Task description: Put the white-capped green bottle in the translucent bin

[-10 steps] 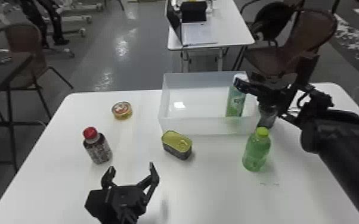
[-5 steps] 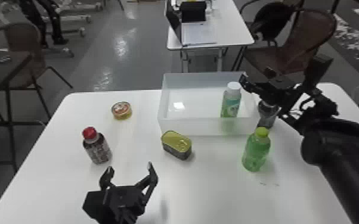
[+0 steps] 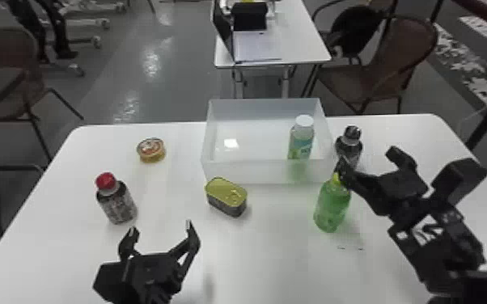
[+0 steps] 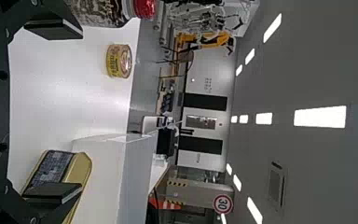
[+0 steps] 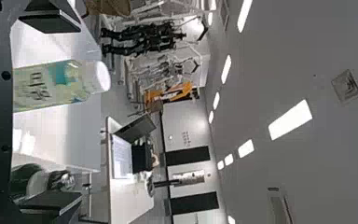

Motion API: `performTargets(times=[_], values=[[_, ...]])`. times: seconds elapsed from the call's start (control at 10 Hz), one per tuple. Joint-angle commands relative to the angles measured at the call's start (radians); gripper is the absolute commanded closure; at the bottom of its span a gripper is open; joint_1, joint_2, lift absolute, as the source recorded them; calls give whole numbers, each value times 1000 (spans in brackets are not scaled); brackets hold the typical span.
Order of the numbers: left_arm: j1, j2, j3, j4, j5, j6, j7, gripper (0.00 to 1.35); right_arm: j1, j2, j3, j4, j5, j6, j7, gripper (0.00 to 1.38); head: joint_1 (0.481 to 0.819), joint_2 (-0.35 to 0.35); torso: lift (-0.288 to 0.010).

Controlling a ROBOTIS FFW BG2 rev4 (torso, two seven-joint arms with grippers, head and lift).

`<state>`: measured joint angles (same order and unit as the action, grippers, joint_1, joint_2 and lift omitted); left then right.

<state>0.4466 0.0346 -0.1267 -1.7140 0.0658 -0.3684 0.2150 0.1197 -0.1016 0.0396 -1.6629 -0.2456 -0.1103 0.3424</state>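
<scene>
Although the right gripper (image 3: 370,159) hung close by the translucent bin (image 3: 250,172), its jaws were spread and held nothing. The white-capped green bottle (image 3: 301,141) stood upright inside the bin, towards the right-hand wall and near the front one, with its cap above the level of the front rim. By that evidence the placing itself looked done: the bottle was in the bin and free of the fingers, and no further adjustment seemed called for. What was left, in all likelihood, was only to bring the right arm clear.

That retreat would want some care. In the head view one finger overlapped the lime-capped green soda bottle (image 3: 331,206) near its cap, and whether the two touched could not be told. A careless sweep might have tipped that bottle, or the black-capped dark bottle (image 3: 348,149) just beside the bin's right wall. The placed bottle, tall and fairly slim, would probably topple if knocked, though the walls should keep it inside.

The left gripper (image 3: 161,226) waited over the near left part of the white table (image 3: 271,258), its jaws also apart and empty. The red-capped dark bottle (image 3: 116,202), the round tin (image 3: 151,150) and the oblong gold-lidded tin (image 3: 226,198) stood outside the bin, with no part in this task.
</scene>
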Motion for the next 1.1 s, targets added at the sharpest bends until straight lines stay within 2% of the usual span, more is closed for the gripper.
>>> performTargets(times=[0.0, 0.1, 0.3, 1.0], values=[[7, -4, 6, -1, 0, -4, 1, 150, 156, 0, -1, -52, 39, -37, -39, 61, 695, 55, -114], [12, -5, 9, -4, -4, -7, 1, 150, 209, -6, -4, -57, 26, -37, -39, 81, 695, 52, -114], [18, -4, 12, -4, -4, -9, 0, 150, 255, -7, -4, -81, 72, -32, -57, 84, 695, 53, -114], [20, -1, 10, -6, -4, -11, 0, 150, 282, 7, -4, -81, 100, -85, -111, 84, 695, 50, -114]])
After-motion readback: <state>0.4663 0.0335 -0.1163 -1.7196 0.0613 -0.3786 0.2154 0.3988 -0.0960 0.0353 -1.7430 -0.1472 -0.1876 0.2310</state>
